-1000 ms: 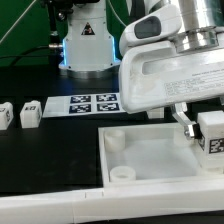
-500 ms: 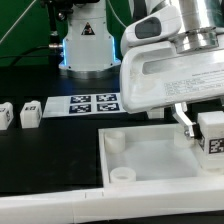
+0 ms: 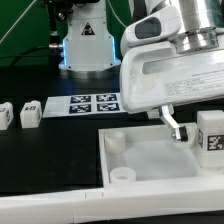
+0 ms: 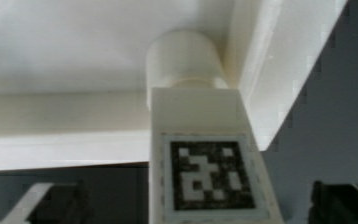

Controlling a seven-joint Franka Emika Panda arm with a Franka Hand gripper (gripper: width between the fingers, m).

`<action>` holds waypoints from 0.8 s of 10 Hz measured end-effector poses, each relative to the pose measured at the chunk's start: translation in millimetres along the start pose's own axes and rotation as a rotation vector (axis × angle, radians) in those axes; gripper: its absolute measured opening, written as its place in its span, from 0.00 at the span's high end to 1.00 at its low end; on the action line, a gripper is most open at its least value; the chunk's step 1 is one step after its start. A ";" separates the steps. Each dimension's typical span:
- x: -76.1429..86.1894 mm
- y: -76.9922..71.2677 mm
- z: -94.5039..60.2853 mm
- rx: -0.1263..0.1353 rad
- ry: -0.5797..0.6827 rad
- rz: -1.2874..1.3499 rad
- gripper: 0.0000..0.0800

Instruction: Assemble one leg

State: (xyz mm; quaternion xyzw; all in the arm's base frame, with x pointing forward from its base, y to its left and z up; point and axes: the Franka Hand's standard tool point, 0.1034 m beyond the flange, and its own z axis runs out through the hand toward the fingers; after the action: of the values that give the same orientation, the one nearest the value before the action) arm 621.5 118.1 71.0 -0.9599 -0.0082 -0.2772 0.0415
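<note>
A leg [image 3: 211, 134], a small white block with a black-and-white tag, stands upright on the large white panel [image 3: 145, 155] at the exterior view's right. In the wrist view the leg [image 4: 202, 150] fills the middle and its far end sits in the panel's round corner socket [image 4: 185, 55]. My gripper [image 4: 197, 208] is open around the leg. Its dark fingers [image 4: 43, 205] stand clear of the leg's sides with gaps showing. In the exterior view one finger [image 3: 173, 126] hangs apart from the leg, on the leg's left.
Two more tagged legs [image 3: 30, 112] lie on the black table at the exterior view's left. The marker board [image 3: 93, 103] lies behind the panel. A socket [image 3: 121, 174] shows at the panel's near left corner. The robot base [image 3: 85, 40] stands at the back.
The visible finger has moved away from the leg toward the exterior view's left, opening a gap. The gripper has let go of the leg, which stays standing on the panel.
</note>
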 end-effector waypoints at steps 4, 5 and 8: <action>0.0 0.0 0.0 0.000 0.000 0.000 0.19; 0.0 0.0 0.0 0.000 0.000 0.000 0.19; 0.0 0.0 0.0 0.000 0.000 0.000 0.19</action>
State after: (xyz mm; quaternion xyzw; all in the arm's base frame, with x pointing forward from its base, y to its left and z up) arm 621.6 118.1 71.0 -0.9599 -0.0082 -0.2772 0.0415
